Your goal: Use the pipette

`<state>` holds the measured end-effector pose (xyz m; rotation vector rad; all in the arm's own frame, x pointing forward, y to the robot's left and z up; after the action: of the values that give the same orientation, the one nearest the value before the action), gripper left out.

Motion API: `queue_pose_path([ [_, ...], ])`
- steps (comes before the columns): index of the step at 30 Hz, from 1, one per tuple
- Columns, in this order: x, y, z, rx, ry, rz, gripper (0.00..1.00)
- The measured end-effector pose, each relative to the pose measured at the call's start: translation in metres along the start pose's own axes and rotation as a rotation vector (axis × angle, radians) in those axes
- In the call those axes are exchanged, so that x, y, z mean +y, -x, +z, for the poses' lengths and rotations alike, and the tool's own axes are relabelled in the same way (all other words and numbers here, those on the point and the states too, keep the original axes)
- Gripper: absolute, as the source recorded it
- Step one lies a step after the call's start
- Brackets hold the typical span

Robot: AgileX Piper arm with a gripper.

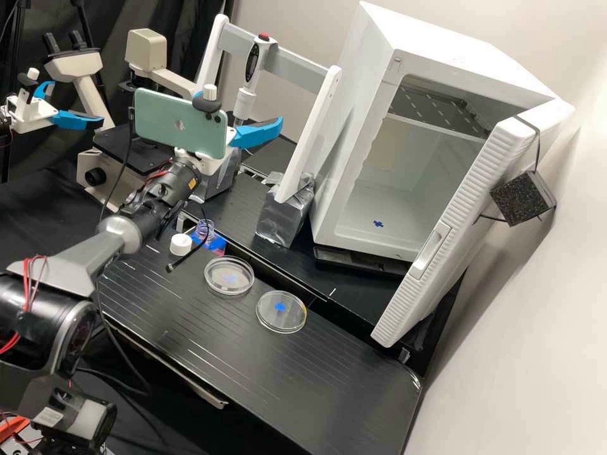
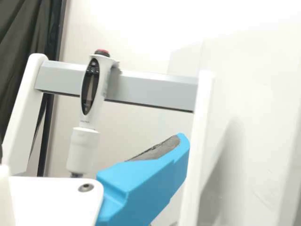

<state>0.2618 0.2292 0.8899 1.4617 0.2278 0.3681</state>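
The pipette (image 1: 251, 66) hung on the grey crossbar (image 1: 278, 55) of a white-framed stand (image 1: 310, 136), its red-topped grip uppermost, as we looked across the black laboratory bench (image 1: 253, 373). We saw the gripper (image 1: 242, 109) in front of that stand, its blue fingers (image 1: 258, 133) spread wide and nothing between them. In the wrist view, we had one finger in the near foreground, the dark grey pad (image 2: 157, 149) on its inner face bare, with the pipette beyond it and apart from it. A pale green phone (image 1: 180, 123) was mounted on the arm just behind the gripper.

On the bench, we found two clear round dishes, one (image 1: 229, 289) near the other (image 1: 281, 321), each with a blue mark in view. Near the first dish, a white cap (image 1: 181, 244) lay just beside a small clear container (image 1: 204, 230), which stood by a bright blue piece (image 1: 218, 242). We noted a foil-wrapped block (image 1: 281, 218) at the foot of the stand's near upright. To one side stood a white cabinet (image 1: 373, 63), its thick door (image 1: 452, 221) open, a metal shelf (image 1: 436, 107) inside and a small blue mark (image 1: 378, 224) on its floor. Across from it, we saw a microscope (image 1: 145, 49) against black drapes.
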Motion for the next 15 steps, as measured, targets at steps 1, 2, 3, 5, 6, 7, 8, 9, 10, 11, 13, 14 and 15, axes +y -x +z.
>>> queue_pose_path([
  [1, 0.0, -0.004, -0.003, -0.003, 0.011, -0.007, 1.0],
  [2, -0.001, -0.01, -0.005, -0.008, 0.017, -0.018, 1.0],
  [3, -0.002, -0.014, -0.006, -0.02, 0.016, -0.031, 1.0],
  [5, -0.001, -0.024, -0.01, -0.033, 0.021, -0.042, 1.0],
  [6, -0.002, -0.029, -0.012, -0.04, 0.023, -0.052, 1.0],
  [7, -0.002, -0.033, -0.013, -0.046, 0.023, -0.058, 1.0],
  [8, -0.002, -0.038, -0.015, -0.056, 0.033, -0.073, 1.0],
  [9, -0.003, -0.042, -0.015, -0.066, 0.03, -0.081, 1.0],
  [10, -0.003, -0.047, -0.016, -0.074, 0.033, -0.083, 1.0],
  [11, -0.001, -0.05, -0.018, -0.077, 0.034, -0.081, 1.0],
  [13, -0.002, -0.057, -0.02, -0.09, 0.038, -0.088, 1.0],
  [14, -0.003, -0.061, -0.019, -0.101, 0.033, -0.093, 1.0],
  [15, -0.004, -0.064, -0.02, -0.106, 0.037, -0.102, 1.0],
])
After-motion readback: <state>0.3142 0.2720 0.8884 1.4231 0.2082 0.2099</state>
